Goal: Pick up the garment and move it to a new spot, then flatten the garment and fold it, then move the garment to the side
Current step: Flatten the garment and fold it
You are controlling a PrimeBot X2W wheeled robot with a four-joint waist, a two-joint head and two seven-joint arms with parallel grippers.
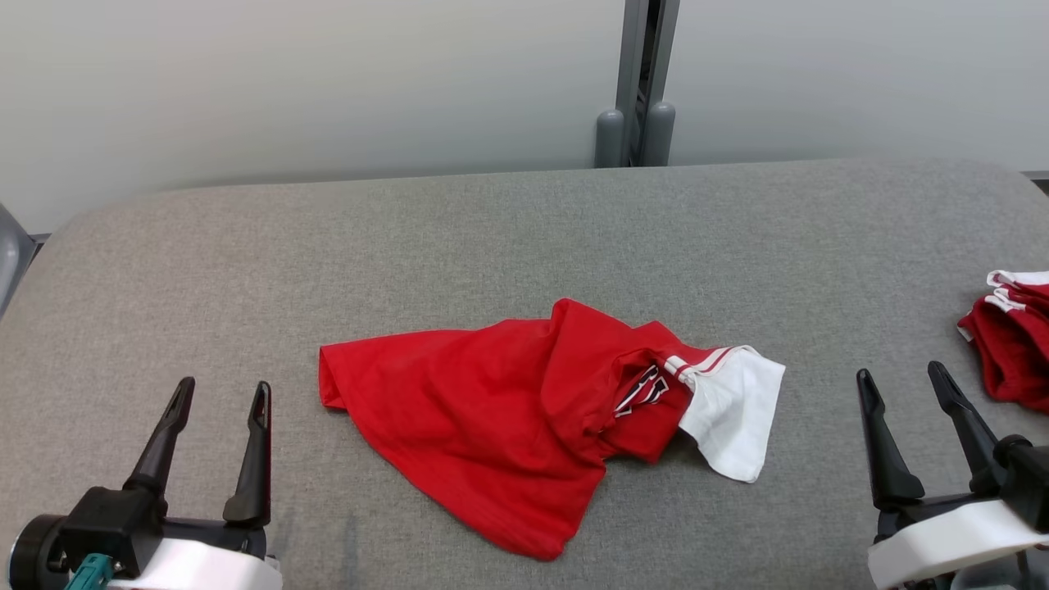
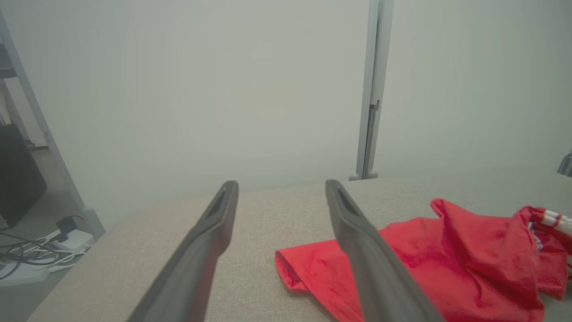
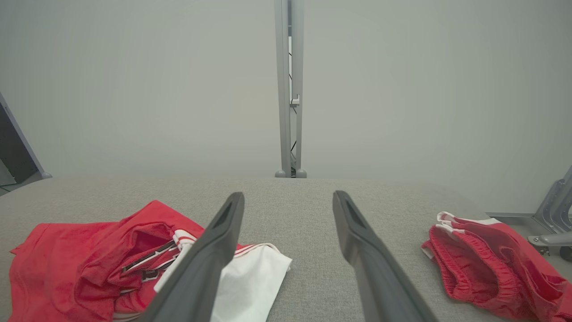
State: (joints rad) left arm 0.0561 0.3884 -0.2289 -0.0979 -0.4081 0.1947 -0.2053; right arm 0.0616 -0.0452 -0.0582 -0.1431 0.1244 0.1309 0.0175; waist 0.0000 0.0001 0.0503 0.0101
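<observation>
A crumpled red garment (image 1: 500,418) with a white sleeve and red-and-white trim lies in the middle of the grey padded table (image 1: 524,246). My left gripper (image 1: 223,397) stands open near the front left, apart from the cloth's left edge, nothing between its fingers. My right gripper (image 1: 905,377) is open at the front right, clear of the white sleeve. In the left wrist view the garment (image 2: 429,264) reaches behind the right finger, its left end showing between my open fingers (image 2: 196,255). In the right wrist view the garment (image 3: 89,264) reaches behind the left finger (image 3: 201,268), its white part showing between the fingers.
A second red garment with white trim (image 1: 1012,336) is bunched at the table's right edge, also visible as the red garment with an elastic waistband (image 3: 487,264) in the right wrist view. A grey post (image 1: 639,82) stands behind the table against a pale wall. Cables (image 2: 31,255) lie on the floor at left.
</observation>
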